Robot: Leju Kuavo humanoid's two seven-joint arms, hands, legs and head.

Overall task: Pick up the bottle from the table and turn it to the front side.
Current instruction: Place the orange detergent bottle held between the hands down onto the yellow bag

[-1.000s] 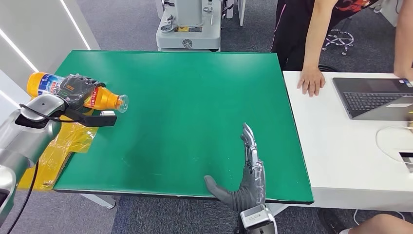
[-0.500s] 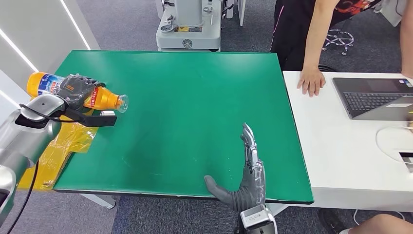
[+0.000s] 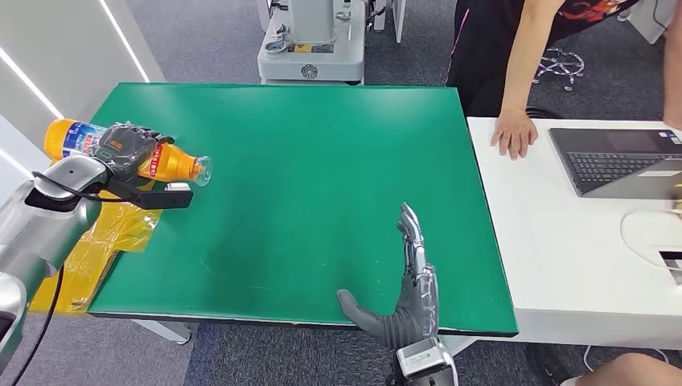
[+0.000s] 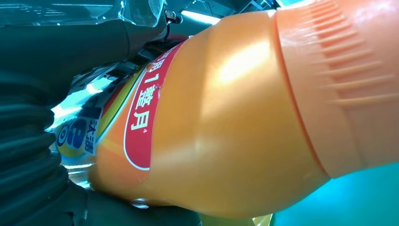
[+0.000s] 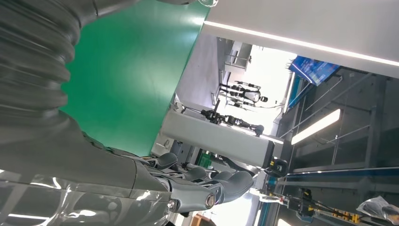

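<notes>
An orange laundry detergent bottle (image 3: 170, 164) with a red and blue label lies on its side in the air at the green table's (image 3: 322, 161) left edge, neck pointing right. My left hand (image 3: 122, 150) grips it around the middle, fingers wrapped over the label. The left wrist view shows the bottle (image 4: 226, 127) close up, its ribbed orange cap end toward the table and my hand's (image 4: 42, 155) dark fingers behind it. At the table's near edge my right hand (image 3: 406, 293) stands open, fingers straight and pointing away, thumb out to the left, holding nothing. Its fingers (image 5: 207, 186) show from behind in the right wrist view.
A yellow bag (image 3: 104, 241) hangs off the table's left side under my left arm. A white desk (image 3: 563, 257) adjoins on the right with a laptop (image 3: 619, 161); a person's hand (image 3: 513, 133) rests on it. A grey machine base (image 3: 312, 48) stands beyond the far edge.
</notes>
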